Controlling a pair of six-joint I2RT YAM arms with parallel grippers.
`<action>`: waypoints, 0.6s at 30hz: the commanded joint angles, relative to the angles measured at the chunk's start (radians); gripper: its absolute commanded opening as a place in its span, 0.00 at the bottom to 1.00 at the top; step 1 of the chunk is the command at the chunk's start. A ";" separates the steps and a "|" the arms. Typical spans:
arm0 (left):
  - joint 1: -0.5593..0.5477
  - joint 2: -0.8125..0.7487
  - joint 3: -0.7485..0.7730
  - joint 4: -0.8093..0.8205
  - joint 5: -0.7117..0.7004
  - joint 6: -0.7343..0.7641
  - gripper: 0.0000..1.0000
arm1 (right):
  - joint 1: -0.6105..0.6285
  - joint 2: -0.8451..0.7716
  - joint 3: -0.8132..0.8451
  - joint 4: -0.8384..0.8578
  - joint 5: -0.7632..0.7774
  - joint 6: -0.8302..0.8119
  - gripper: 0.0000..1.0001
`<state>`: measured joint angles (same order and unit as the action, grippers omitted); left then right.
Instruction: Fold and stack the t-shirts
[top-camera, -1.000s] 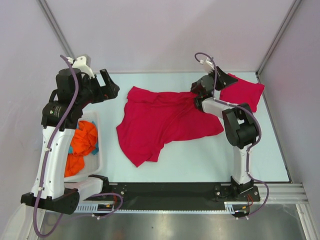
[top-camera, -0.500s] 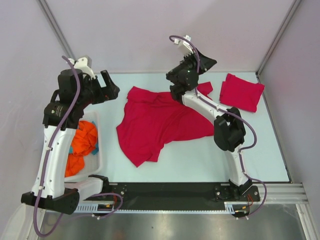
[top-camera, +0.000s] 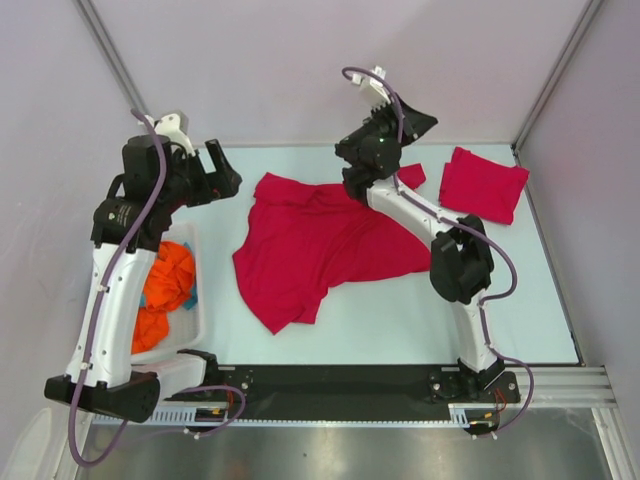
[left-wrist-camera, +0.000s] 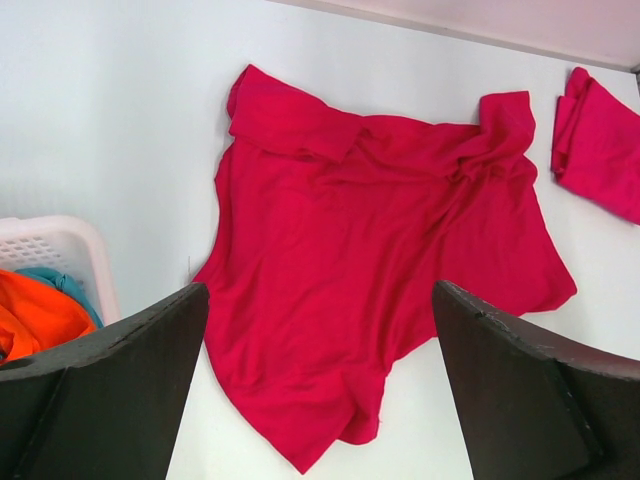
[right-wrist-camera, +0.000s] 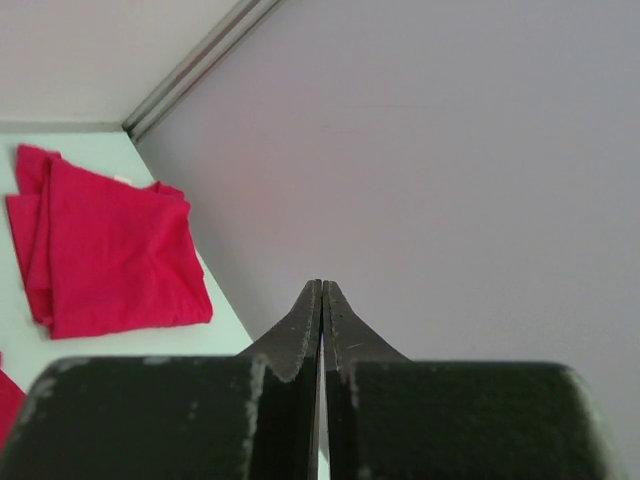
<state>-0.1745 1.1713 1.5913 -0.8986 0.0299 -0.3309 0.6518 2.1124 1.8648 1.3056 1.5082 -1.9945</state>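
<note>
One crimson t-shirt (top-camera: 320, 245) lies spread and rumpled in the middle of the table, a sleeve (top-camera: 409, 178) poking out beside the right arm. A second t-shirt (top-camera: 483, 185) sits folded at the back right, also in the right wrist view (right-wrist-camera: 110, 250). My right gripper (top-camera: 420, 122) is raised above the back edge, shut and empty (right-wrist-camera: 322, 290). My left gripper (top-camera: 222, 170) hovers off the spread shirt's left side, open wide with nothing between its fingers (left-wrist-camera: 320, 295); the left wrist view looks down on the spread t-shirt (left-wrist-camera: 380, 250) and the folded t-shirt (left-wrist-camera: 605, 150).
A white basket (top-camera: 197, 300) with orange and teal cloth (top-camera: 165, 280) stands at the left edge, its corner in the left wrist view (left-wrist-camera: 60, 240). Grey walls close the back and both sides. The right forearm (top-camera: 405, 205) crosses above the shirt's upper right part.
My right gripper has left the spread shirt's upper right edge, risen up and back, and closed on nothing. The sleeve now lies free. The left arm has barely shifted.
</note>
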 joint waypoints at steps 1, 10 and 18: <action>-0.003 0.002 0.033 0.035 0.005 0.029 0.99 | -0.007 -0.075 0.187 0.265 -0.139 0.003 0.00; -0.003 0.016 0.059 0.023 0.014 0.033 0.99 | 0.020 -0.035 0.425 0.310 -0.550 0.083 0.02; -0.005 0.050 0.124 -0.011 0.024 0.052 0.98 | 0.160 -0.081 0.664 -0.900 -0.837 0.610 0.25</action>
<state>-0.1745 1.2102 1.6333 -0.9020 0.0387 -0.3115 0.7551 2.0937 2.3260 1.1744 0.9085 -1.7409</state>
